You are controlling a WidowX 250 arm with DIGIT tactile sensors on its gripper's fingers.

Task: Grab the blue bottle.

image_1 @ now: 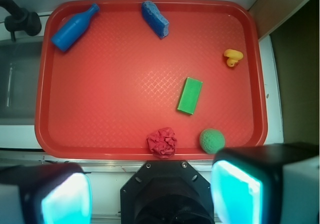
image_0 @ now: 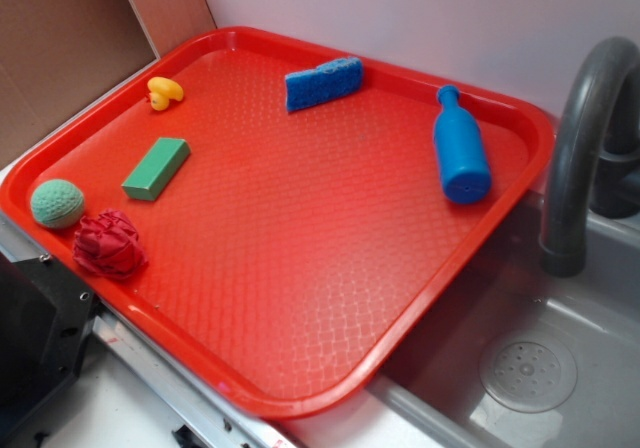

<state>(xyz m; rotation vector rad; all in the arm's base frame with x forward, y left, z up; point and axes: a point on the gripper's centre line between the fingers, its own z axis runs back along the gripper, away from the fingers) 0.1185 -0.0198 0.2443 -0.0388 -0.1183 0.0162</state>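
The blue bottle lies on its side at the far right of the red tray, cap pointing away from the front edge. In the wrist view it lies at the tray's top left corner. My gripper is high above the tray, far from the bottle. Its two cyan-padded fingers stand wide apart with nothing between them. The gripper does not show in the exterior view.
On the tray lie a flat blue sponge, a yellow duck, a green block, a green ball and a crumpled red cloth. A grey sink with a dark faucet lies right of the tray.
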